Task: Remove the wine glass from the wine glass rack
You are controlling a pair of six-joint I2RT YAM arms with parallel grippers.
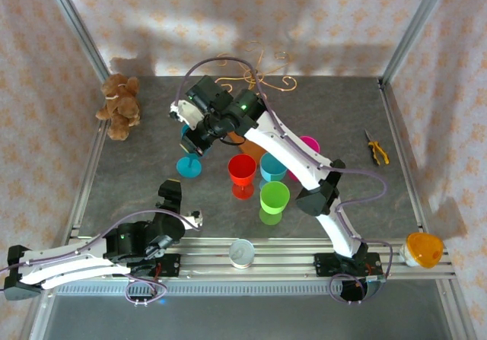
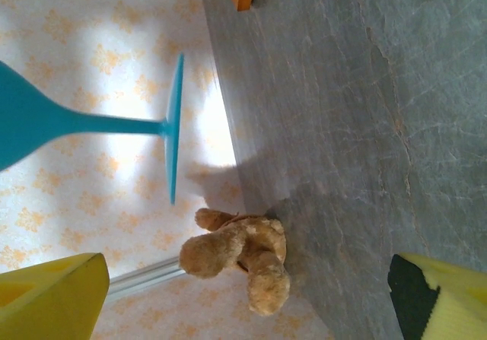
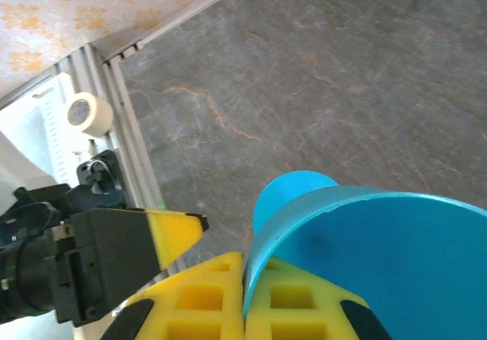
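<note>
The left arm (image 1: 61,262) and right arm (image 1: 293,148) wear white shells between black joints, with lilac cables (image 1: 378,179) trailing. The right hand (image 3: 245,268) has yellow pads (image 3: 202,298) with square recesses.

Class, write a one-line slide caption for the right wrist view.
Right gripper shut on the rim of the teal wine glass, grey table beyond.

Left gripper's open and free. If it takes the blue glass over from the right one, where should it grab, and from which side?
I'd take the stem of the blue glass, coming in level from the near side, where the left gripper faces it. The stem is bare, straight and thin, and the glass hangs upright; the right gripper is shut on the bowl's rim.
</note>
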